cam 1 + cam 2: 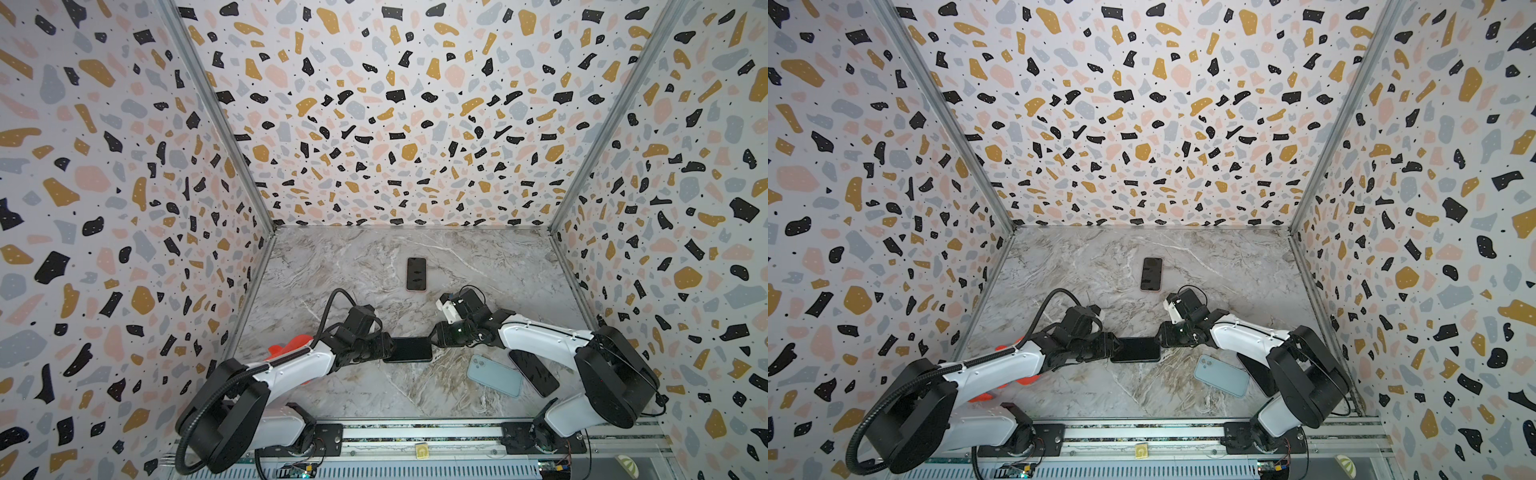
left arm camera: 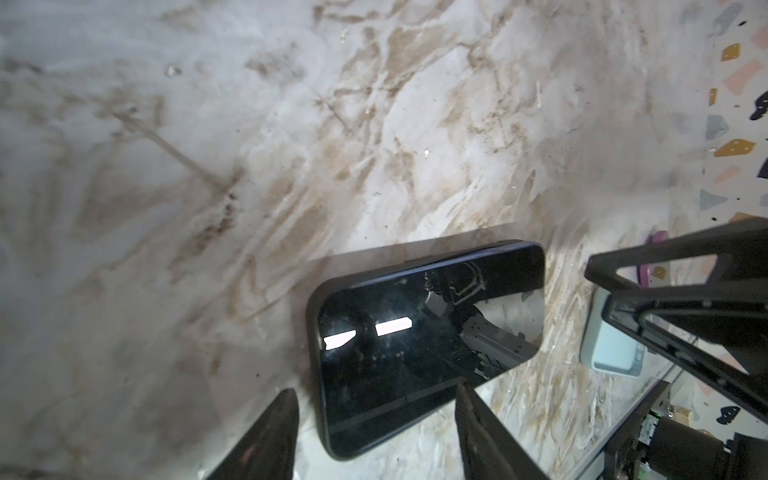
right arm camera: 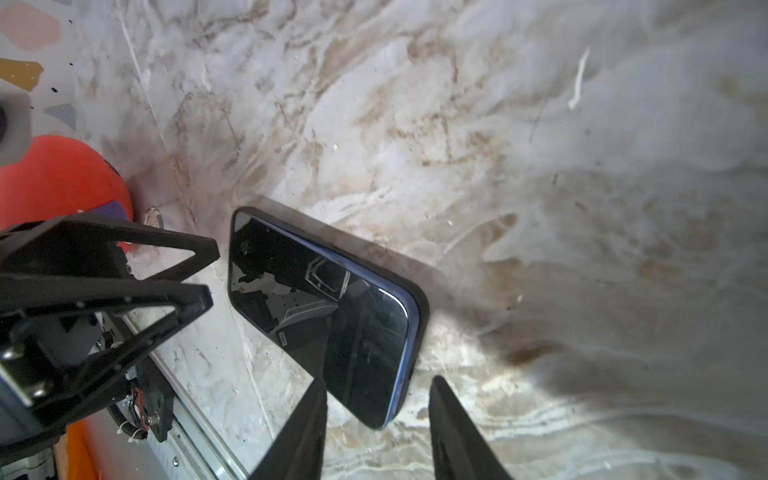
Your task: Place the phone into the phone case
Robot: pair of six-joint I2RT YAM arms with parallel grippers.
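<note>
A dark phone (image 1: 407,349) lies screen up on the marble table, in both top views between the two grippers. A black phone case rim (image 3: 419,316) wraps it, with the phone's blue edge showing inside the rim. My left gripper (image 1: 388,348) is at its left end, open, with that end lying between the fingers (image 2: 376,390). My right gripper (image 1: 434,343) is at the other end, also open, and a corner of the phone sits between its fingers (image 3: 378,380). Neither gripper pinches the phone.
A second dark phone (image 1: 416,273) lies further back on the table. A pale blue phone back (image 1: 494,375) and a black phone (image 1: 534,372) lie near the right arm. An orange-red object (image 1: 291,345) sits partly under the left arm. Patterned walls enclose three sides.
</note>
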